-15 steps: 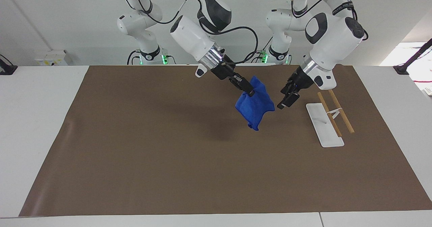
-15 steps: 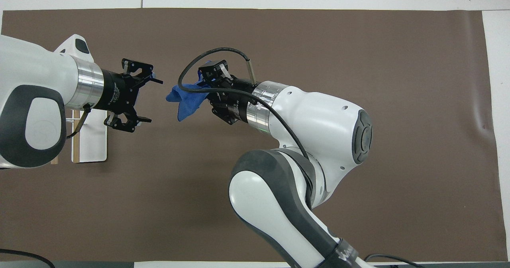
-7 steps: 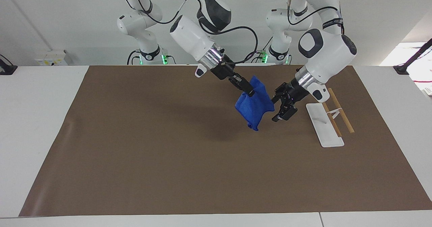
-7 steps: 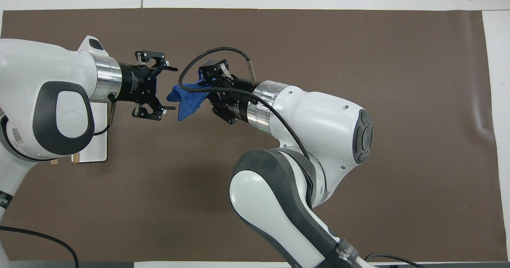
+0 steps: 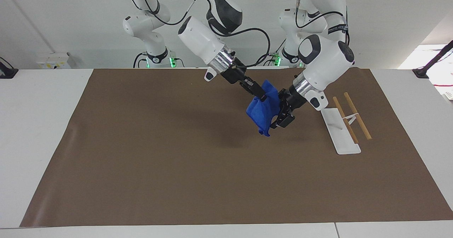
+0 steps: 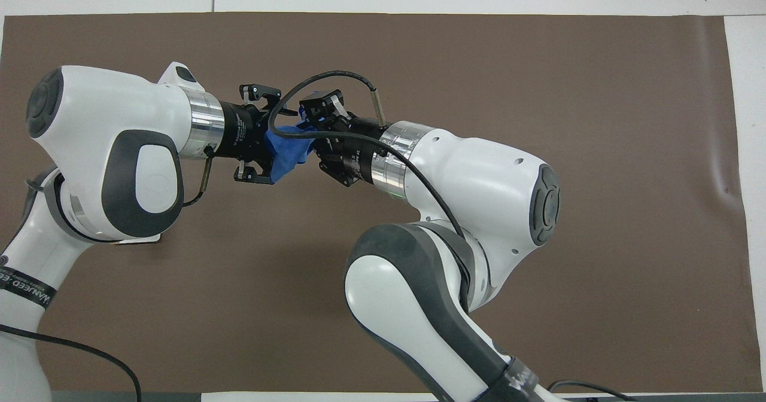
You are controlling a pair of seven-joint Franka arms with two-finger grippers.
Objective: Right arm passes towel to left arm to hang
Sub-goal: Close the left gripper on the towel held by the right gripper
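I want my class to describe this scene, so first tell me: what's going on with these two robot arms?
A handover is under way in the air above the brown mat. The right gripper is shut on the upper edge of a blue towel, which hangs down from it. The left gripper has its fingers around the towel's free side, but has not clearly closed on it yet. A small white rack with wooden rods stands on the mat toward the left arm's end of the table, with nothing hung on it.
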